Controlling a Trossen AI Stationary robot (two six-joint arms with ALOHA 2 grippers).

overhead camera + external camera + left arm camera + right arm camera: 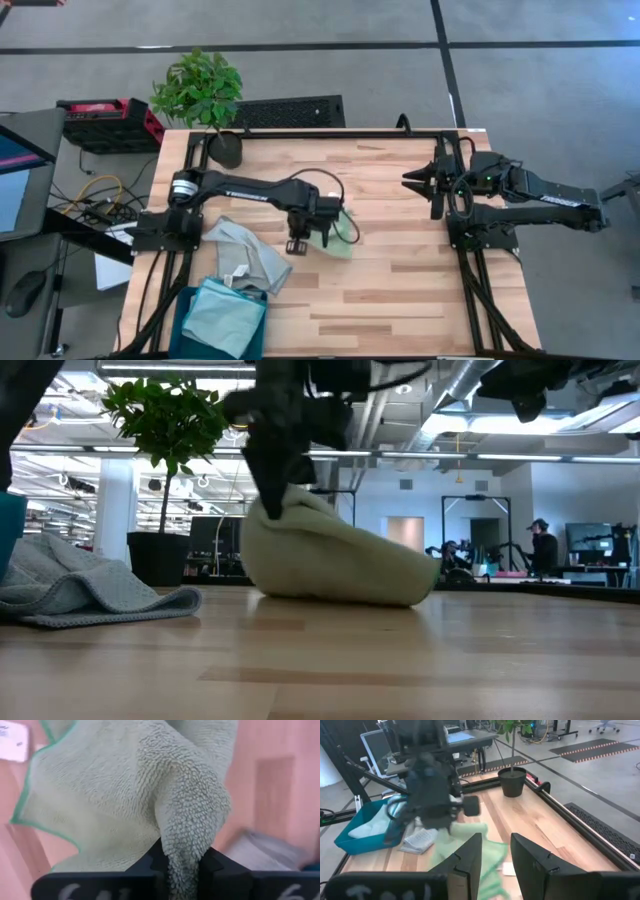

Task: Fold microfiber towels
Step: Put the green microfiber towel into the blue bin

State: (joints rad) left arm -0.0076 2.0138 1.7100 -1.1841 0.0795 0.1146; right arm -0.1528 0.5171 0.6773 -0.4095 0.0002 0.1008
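Note:
The light green microfiber towel [342, 238] is bunched up near the table's middle, partly raised, with my left gripper [322, 226] shut on it from above. In the low view the green towel [340, 560] rises to a peak under the dark fingers. A pale grey towel [248, 258] lies crumpled on the table to the left. A light blue towel [222, 318] lies in the teal bin [190, 305] at the near left. My right gripper [418, 181] hangs open at the far right, well away from the towels. My left gripper pinches a raised, bunched fold of the green towel [186, 847] between its two fingers. The fingers point down from above. The towel hangs below them like a tent, and its lower part [385, 588] rests on the table; the cloth is slack.
A potted plant [226, 148] stands at the far left corner. Black frame rails [470, 270] run along the table's sides. Bare wood [400, 290] lies between the green towel and the right arm's base.

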